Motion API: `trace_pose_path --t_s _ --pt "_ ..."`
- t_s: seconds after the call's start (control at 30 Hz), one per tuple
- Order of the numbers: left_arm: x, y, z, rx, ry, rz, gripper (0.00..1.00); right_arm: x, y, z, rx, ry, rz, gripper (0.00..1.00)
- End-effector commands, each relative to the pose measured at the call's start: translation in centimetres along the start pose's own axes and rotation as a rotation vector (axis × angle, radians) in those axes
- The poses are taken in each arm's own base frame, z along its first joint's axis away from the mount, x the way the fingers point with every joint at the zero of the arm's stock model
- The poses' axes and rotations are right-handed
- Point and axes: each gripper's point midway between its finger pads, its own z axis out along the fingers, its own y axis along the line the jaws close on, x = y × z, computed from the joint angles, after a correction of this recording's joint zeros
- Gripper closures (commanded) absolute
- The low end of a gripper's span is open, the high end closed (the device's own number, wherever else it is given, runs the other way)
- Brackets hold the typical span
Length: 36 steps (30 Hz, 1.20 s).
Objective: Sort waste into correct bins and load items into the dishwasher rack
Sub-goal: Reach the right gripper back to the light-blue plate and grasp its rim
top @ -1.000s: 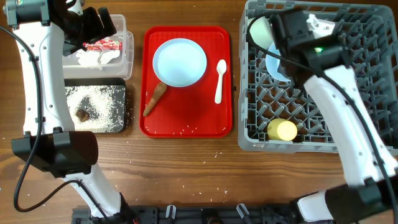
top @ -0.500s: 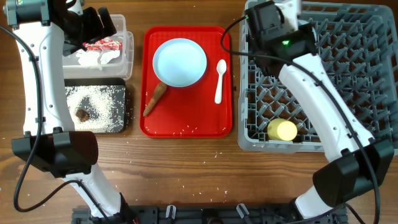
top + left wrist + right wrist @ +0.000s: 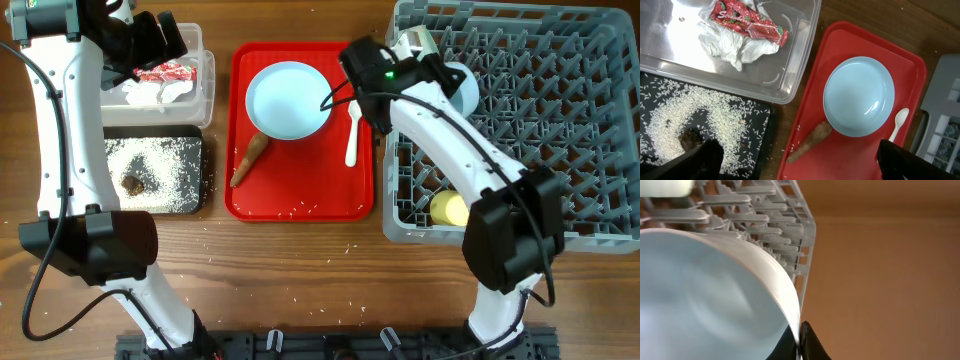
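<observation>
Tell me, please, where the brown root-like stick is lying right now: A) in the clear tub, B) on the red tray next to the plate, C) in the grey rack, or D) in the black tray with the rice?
B: the stick lies on the red tray, with its thick end at the rim of the plate.
</observation>
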Motion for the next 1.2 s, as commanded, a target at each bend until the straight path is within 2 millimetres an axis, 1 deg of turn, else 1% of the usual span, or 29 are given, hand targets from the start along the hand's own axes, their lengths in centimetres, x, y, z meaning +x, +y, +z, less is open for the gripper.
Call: trace_pose_path --t_s 0.0,0.13,0.23,0.3,0.37,0.4,0.47,0.67,0.73,0.8,0.83,0.9,0.93,1.03,1.07,1.1,1.17 --pt "-0.2 0.1 -0.1 -0.004 -0.008 0.001 0.0 0.2 0.7 0.4 0.015 0.022 0.021 0.95" --pt "-0.2 0.1 -0.1 -0.004 -0.008 0.001 0.0 1.1 1.0 0.4 0.002 0.043 0.052 0.96" --pt "-0.2 0.1 -0.1 -0.004 -0.008 0.001 0.0 1.2 3.2 0.2 -0.122 0.047 0.056 0.96" --pt "-0.2 0.1 -0.1 -0.004 -0.008 0.0 0.0 1.6 4.4 -0.3 -0.189 0.057 0.059 0.96" --pt "-0.2 0.1 -0.1 -0.004 -0.008 0.001 0.0 1.7 5.0 -0.7 -0.217 0.059 0.076 0.95" --pt "-0.2 0.1 -0.1 -0.004 -0.008 0.001 0.0 1.5 5.6 -1.1 -0.249 0.053 0.07 0.89" --pt "-0.2 0.1 -0.1 -0.004 -0.008 0.001 0.0 1.3 6.2 -1.7 -0.274 0.042 0.065 0.83" --pt "-0.2 0.1 -0.1 -0.004 -0.008 0.001 0.0 1.3 6.6 -2.7 -0.275 0.026 0.029 0.68" --pt "-0.2 0.1 -0.1 -0.005 -0.008 0.0 0.0 1.2 6.8 -3.3 -0.275 0.011 -0.015 0.59" --pt "-0.2 0.1 -0.1 -0.004 -0.008 0.001 0.0 1.1 7.0 -4.1 -0.275 -0.006 -0.037 0.23" --pt "-0.2 0.1 -0.1 -0.004 -0.008 0.001 0.0 1.0 7.1 -4.3 -0.275 -0.013 -0.057 0.13" --pt "-0.2 0.1 -0.1 -0.005 -0.008 0.0 0.0 0.9 7.2 -4.7 -0.275 -0.024 -0.065 0.02" --pt "-0.2 0.1 -0.1 -0.004 -0.008 0.001 0.0 0.8 7.3 -4.9 -0.275 -0.028 -0.072 0.0" --pt "-0.2 0.1 -0.1 -0.004 -0.008 0.001 0.0 0.7 7.2 -5.1 -0.275 -0.035 -0.069 0.0" --pt "-0.2 0.1 -0.1 -0.004 -0.008 0.0 0.0 0.5 6.9 -5.2 -0.276 -0.04 -0.057 0.0" --pt "-0.2 0.1 -0.1 -0.004 -0.008 0.001 0.0 0.1 6.2 -5.5 -0.277 -0.054 -0.033 0.0" --pt "-0.2 0.1 -0.1 -0.004 -0.008 0.001 0.0 -1.1 4.0 -6.3 -0.279 -0.106 0.018 0.0"
